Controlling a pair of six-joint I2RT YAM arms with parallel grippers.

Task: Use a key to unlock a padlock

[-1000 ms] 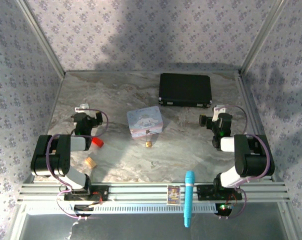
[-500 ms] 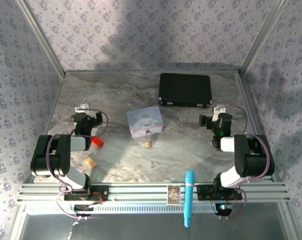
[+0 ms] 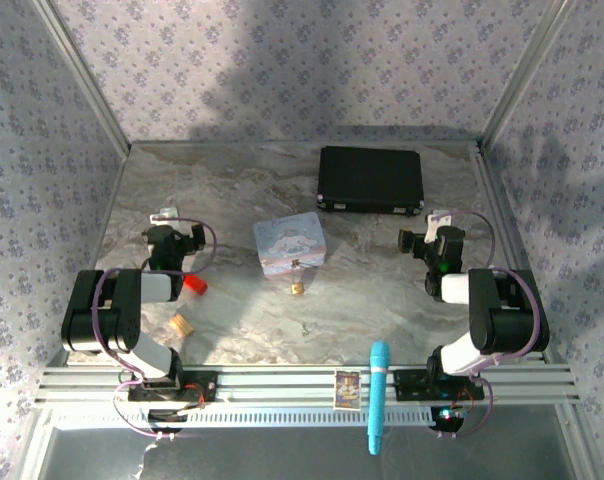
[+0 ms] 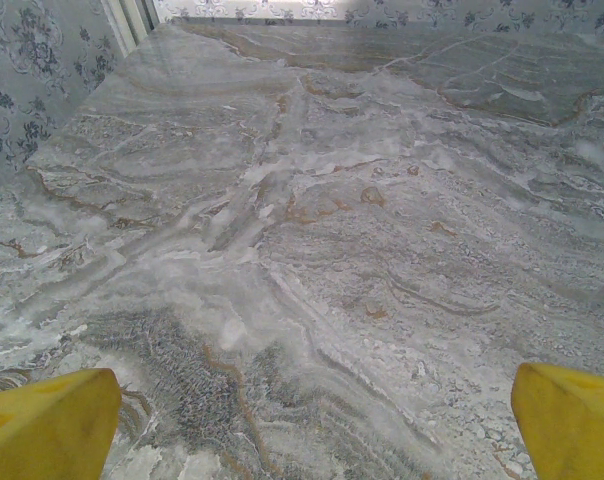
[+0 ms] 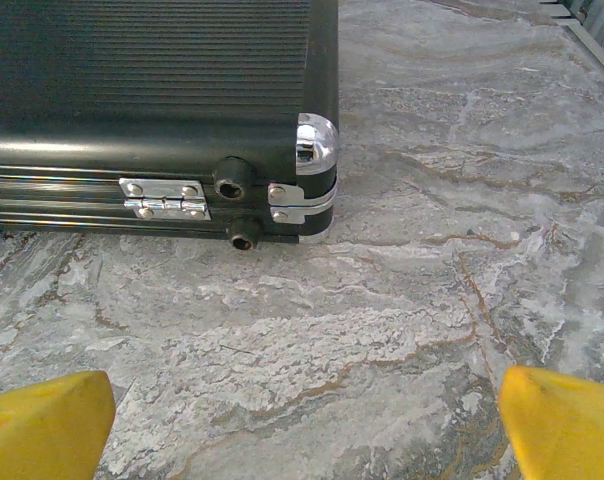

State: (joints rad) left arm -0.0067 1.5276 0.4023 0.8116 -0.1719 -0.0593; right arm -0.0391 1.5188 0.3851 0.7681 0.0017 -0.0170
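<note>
The tiny brass-gold padlock [image 3: 297, 287] lies on the marble table just in front of the pastel tin [image 3: 290, 244], its thin shackle reaching toward the tin's front edge. A small key can be made out on the marble in front of the padlock. My left gripper [image 3: 170, 232] rests folded back at the left side, well left of the padlock. In the left wrist view its yellow fingertips [image 4: 52, 425] stand wide apart over bare marble. My right gripper [image 3: 432, 237] sits at the right side, open, its yellow fingertips [image 5: 567, 420] spread with nothing between them.
A black ribbed case [image 3: 370, 180] lies at the back; its hinged corner [image 5: 307, 190] faces the right wrist. A small red piece [image 3: 194, 284] and a tan cork-like stub [image 3: 182, 324] lie near the left arm. A blue cylinder [image 3: 378, 395] and a small card [image 3: 348, 389] rest on the front rail.
</note>
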